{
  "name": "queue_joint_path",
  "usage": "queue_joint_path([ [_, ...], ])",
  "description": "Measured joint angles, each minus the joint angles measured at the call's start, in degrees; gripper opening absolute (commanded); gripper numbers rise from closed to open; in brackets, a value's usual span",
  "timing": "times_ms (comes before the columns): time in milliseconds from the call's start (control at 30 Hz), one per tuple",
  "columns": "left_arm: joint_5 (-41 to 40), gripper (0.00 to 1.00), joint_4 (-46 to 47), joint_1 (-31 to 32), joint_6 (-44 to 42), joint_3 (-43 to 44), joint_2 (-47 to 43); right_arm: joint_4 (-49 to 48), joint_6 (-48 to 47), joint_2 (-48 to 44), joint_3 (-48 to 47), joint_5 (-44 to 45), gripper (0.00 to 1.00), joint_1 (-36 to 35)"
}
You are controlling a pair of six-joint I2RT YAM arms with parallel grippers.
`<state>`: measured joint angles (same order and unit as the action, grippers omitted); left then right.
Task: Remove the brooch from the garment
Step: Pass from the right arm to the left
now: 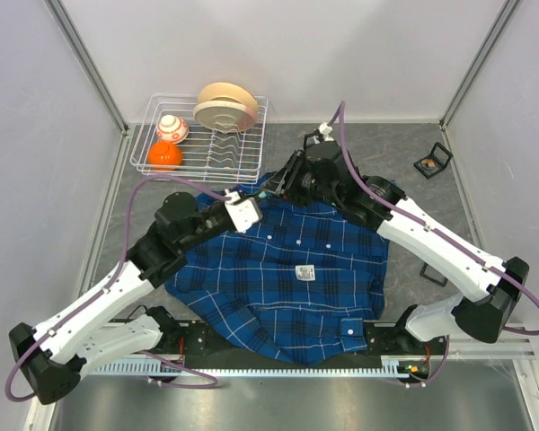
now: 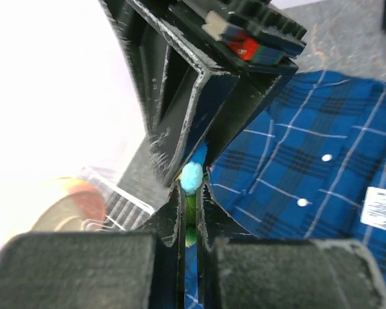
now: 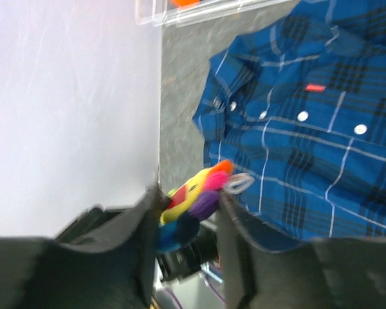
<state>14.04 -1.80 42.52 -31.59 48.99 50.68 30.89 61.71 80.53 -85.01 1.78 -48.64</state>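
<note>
Left jaws, nearly shut, pinch the fluffy brooch (image 3: 192, 193) and my right jaws grip it too, at the collar end of the garment (image 1: 269, 260) on the table (image 1: 386, 153), so pulling apart may tear it or snag cloth.

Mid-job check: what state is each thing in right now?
Brooch: pinched by both grippers; pinned or free, unclear.
Shirt: spread out, buttoned.
Left gripper: shut on brooch.
Right gripper: shut on brooch.
Rack: upright, loaded.
</note>
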Motion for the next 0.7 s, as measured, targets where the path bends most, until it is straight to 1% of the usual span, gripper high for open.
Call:
queue_joint_path([
  [67,-1.64,0.02,0.94,1.18,-3.13,-0.04,1.16,-0.04,2.23,-0.35,1.05,2.1,0.33,0.55],
  [133,-3.48,0.02,1.38,2.36,-6.27,-0.2,2.14,-0.17,4.04,-0.52,1.84,3.58,0.38,0.72],
  [167,-4.2,0.02,1.62,2.93,-7.63,-0.37,2.51,-0.07,4.7,-0.68,2.25,4.2,0.44,0.72],
  [233,-5.14,0.02,2.12,3.69,-9.9,-0.79,2.95,0.26,5.2,-0.87,2.71,5.03,0.44,0.7],
  [333,-5.66,0.02,2.8,4.26,-12.35,-1.42,3.1,0.59,5.16,-1.2,2.82,5.57,0.41,0.46],
  [433,-6.51,0.02,3.08,4.63,-14.19,-1.42,3.15,0.52,5.16,-1.22,2.82,5.55,0.32,0.42],
  [533,-7.61,0.02,3.08,5.31,-16.09,-1.6,3.17,0.55,5.29,-1.22,2.82,5.86,0.17,0.44],
  [567,-7.96,0.02,3.02,5.55,-16.57,-1.62,3.17,0.55,5.42,-1.22,2.82,5.92,0.05,0.44],
  [600,-8.24,0.05,2.95,5.79,-17.11,-1.66,3.17,0.52,5.75,-1.22,2.82,6.14,0.0,0.44],
  [633,-8.5,0.12,2.84,6.03,-17.64,-1.73,3.17,0.5,5.99,-1.25,2.82,6.43,0.0,0.44],
  [667,-8.98,0.31,2.82,6.29,-17.97,-1.81,3.17,0.55,6.34,-1.25,2.82,6.58,0.0,0.44],
  [700,-9.44,0.37,2.8,6.67,-18.1,-1.81,3.17,0.63,6.54,-1.29,2.86,6.71,0.0,0.44],
])
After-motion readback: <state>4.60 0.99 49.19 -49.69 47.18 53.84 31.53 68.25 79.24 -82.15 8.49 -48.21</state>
